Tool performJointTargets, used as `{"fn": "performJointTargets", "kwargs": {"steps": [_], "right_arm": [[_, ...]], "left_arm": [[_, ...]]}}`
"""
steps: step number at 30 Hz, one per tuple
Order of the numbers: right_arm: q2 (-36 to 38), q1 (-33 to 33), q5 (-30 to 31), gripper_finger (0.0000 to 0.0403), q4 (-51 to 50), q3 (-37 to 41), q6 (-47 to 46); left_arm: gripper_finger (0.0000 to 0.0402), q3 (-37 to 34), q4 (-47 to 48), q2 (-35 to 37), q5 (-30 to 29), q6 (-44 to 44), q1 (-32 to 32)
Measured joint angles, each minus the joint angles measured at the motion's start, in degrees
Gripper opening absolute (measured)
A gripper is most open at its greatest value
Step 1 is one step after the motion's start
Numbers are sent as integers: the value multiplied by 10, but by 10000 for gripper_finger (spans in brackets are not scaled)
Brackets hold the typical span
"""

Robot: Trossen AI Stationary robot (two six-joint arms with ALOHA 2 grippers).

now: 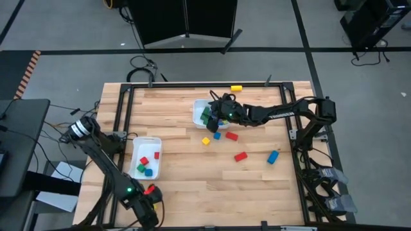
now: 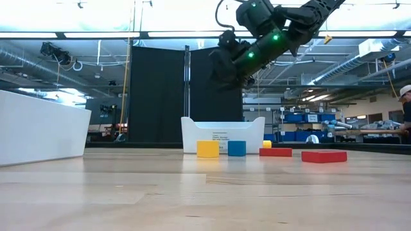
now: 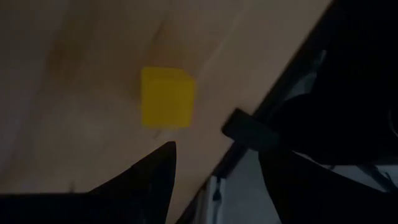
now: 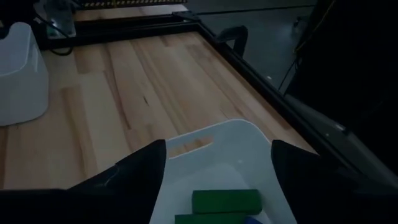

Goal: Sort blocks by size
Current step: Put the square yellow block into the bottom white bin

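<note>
Hovering with fingers spread and empty, the right gripper (image 1: 217, 110) hangs over the far tray (image 1: 197, 112), which holds green bars (image 4: 225, 200). The left gripper (image 1: 149, 206), part open, nears a yellow cube (image 3: 166, 98). The near tray (image 1: 146, 140) holds cubes; several blocks (image 1: 241, 156) lie unsorted.

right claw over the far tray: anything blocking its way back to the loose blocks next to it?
Nothing visible. The right claw hangs open above the far tray, empty. The yellow cube, blue cube and red bar lie on bare table just beside the tray, with nothing between. The left claw is at the near edge, away from them.
</note>
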State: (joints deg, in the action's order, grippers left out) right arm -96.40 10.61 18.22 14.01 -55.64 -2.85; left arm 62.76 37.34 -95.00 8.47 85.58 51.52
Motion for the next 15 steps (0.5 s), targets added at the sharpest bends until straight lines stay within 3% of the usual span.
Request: {"fn": "performJointTargets", "kwargs": {"steps": [15], "right_arm": [[0, -8, -5, 272, 1, 0, -2]], "left_arm": [[236, 0, 26, -26, -15, 0, -1]]}}
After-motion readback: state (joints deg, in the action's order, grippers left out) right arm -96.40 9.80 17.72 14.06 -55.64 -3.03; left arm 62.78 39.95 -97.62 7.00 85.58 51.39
